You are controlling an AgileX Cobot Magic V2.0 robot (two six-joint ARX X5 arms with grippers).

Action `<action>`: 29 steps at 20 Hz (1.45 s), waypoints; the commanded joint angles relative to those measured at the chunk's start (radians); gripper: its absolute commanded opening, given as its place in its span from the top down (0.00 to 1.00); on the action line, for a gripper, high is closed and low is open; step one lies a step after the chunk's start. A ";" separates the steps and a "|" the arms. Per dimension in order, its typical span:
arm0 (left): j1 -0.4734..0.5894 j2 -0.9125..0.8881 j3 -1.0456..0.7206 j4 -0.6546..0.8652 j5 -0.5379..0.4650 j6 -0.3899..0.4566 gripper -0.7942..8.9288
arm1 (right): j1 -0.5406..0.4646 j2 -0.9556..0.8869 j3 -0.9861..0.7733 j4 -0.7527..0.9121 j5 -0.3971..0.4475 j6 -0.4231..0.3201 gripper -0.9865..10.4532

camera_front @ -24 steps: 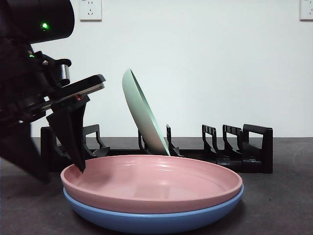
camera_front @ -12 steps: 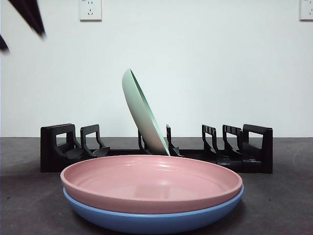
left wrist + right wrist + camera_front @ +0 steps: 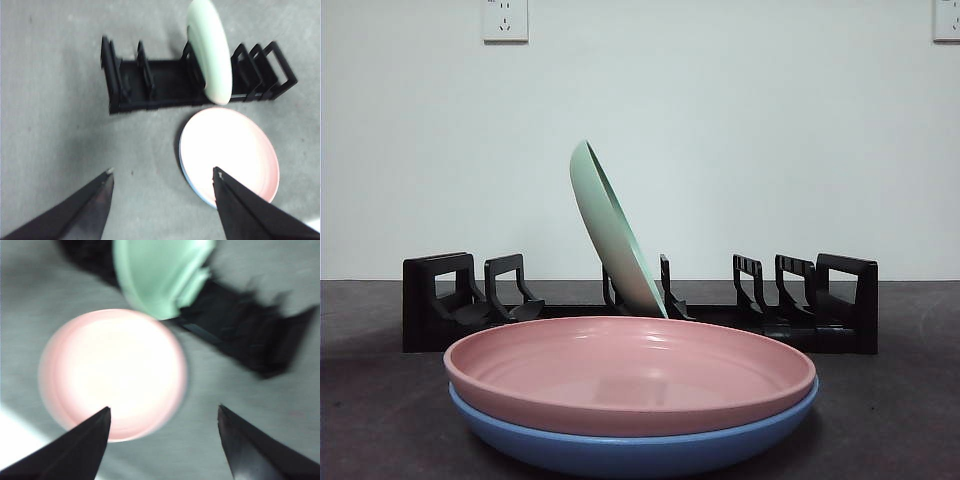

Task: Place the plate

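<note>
A pink plate (image 3: 630, 375) lies on a blue plate (image 3: 630, 450) on the table in front of a black rack (image 3: 840, 300). A pale green plate (image 3: 610, 230) stands tilted in a middle slot of the rack. In the left wrist view the pink plate (image 3: 230, 152), green plate (image 3: 210, 50) and rack (image 3: 150, 82) lie far below my open, empty left gripper (image 3: 162, 175). In the blurred right wrist view my open, empty right gripper (image 3: 162, 412) hangs high above the pink plate (image 3: 112, 372), with the green plate (image 3: 160, 275) beyond. Neither gripper shows in the front view.
The rack has free slots at both its left end (image 3: 460, 300) and its right end. Two wall sockets (image 3: 505, 20) sit high on the white wall behind. The table is dark grey (image 3: 900, 420).
The arm that stood at the pink plate's left rim one second ago has lifted up and left out of the front view. The plates have not moved.
</note>
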 commanded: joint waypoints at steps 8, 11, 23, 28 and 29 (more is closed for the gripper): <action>-0.002 0.009 0.021 -0.001 -0.003 -0.023 0.60 | -0.117 0.169 0.054 0.361 -0.373 0.045 0.68; -0.002 0.009 0.021 0.000 -0.003 -0.026 0.60 | -0.190 0.282 0.108 0.400 -0.458 0.043 0.67; -0.002 0.009 0.021 0.000 -0.003 -0.024 0.60 | -0.293 0.645 0.369 0.423 -0.523 -0.011 0.64; -0.002 0.009 0.021 0.016 -0.004 -0.017 0.60 | -0.298 0.703 0.369 0.425 -0.526 -0.010 0.64; -0.002 0.009 0.021 0.023 -0.004 -0.017 0.60 | -0.298 0.710 0.369 0.423 -0.524 -0.010 0.65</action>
